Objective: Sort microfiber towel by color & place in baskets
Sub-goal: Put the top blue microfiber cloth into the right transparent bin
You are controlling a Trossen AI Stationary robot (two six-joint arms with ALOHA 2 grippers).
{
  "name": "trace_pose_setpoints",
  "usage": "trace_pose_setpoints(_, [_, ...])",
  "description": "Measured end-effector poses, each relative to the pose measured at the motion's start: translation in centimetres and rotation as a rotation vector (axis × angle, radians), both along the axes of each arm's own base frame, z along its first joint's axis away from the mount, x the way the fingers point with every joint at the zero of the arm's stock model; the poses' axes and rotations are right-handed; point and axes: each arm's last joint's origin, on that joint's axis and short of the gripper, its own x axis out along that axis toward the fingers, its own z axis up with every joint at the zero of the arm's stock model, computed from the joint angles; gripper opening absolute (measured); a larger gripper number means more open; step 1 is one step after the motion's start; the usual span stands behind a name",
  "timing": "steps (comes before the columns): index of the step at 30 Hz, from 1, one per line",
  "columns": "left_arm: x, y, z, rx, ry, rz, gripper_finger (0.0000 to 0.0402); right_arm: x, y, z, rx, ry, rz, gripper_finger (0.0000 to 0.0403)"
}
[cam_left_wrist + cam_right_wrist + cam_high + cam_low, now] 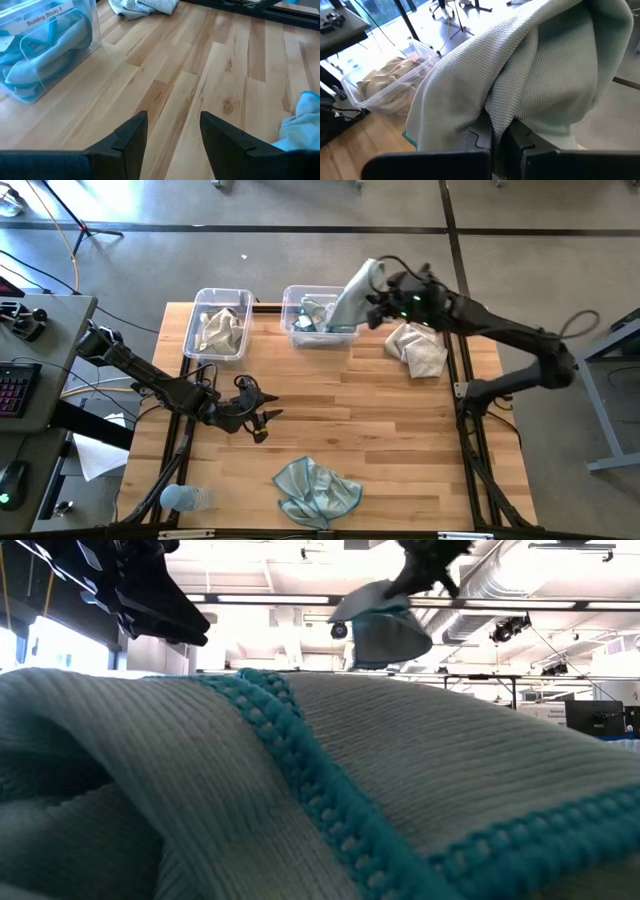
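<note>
Gripping a pale teal towel [356, 295], the right gripper [378, 298] has its jaws clenched on the cloth, which drapes over them in the right wrist view and hangs above the right-hand basket [296, 330]. On the high view's clock face, this gripper sits at about 1 o'clock from the tabletop [400, 440] centre. The basket below the held towel already contains teal cloth. The left-hand basket [195, 340], at 11 o'clock, holds a beige-grey towel [220, 328]; the two baskets stand near each other along the far edge.

The left gripper [262, 425] hovers over bare wood at about 9 o'clock, jaws released and spread with nothing between them, as the left wrist view confirms.

A pile of beige-grey towels [417, 348] lies on the tabletop at 2 o'clock, just beside the right arm. Another teal towel [315, 490] lies crumpled at 6 o'clock near the front edge; it fills most of the low view, its darker teal stitched border showing.
</note>
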Motion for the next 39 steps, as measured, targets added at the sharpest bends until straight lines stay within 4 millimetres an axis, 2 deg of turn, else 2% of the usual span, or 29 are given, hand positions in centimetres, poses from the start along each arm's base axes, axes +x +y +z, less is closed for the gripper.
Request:
trace_pose_setpoints(9, [0.0, 0.0, 0.0, 0.001, 0.001, 0.001, 0.017, 7.1, -3.3, 0.5, 0.049, 0.107, -0.003, 0.0003])
trace_pose_setpoints(16, [0.0, 0.0, 0.0, 0.002, 0.004, 0.001, 0.017, 11.1, -6.1, -0.5, 0.115, 0.185, -0.044, 0.0003])
trace_pose_setpoints(21, [-0.1, 0.1, -0.1, 0.008, 0.016, 0.002, 0.017, 12.4, -8.3, -2.8, 0.19, 0.237, -0.109, 0.0003])
trace_pose_setpoints(27, [-0.1, 0.1, -0.1, 0.008, 0.016, 0.002, 0.017, 13.3, -10.3, -7.1, 0.311, 0.3, -0.142, 0.0003])
trace_pose_setpoints(31, [-0.1, 0.1, -0.1, 0.008, 0.017, 0.001, 0.017, 14.2, -10.7, -9.3, 0.358, 0.322, -0.153, 0.0009])
trace_pose_setpoints(39, [-0.1, 0.0, -0.1, 0.007, 0.016, 0.002, 0.017, 16.1, -10.6, -12.0, 0.4, 0.315, -0.119, 0.0019])
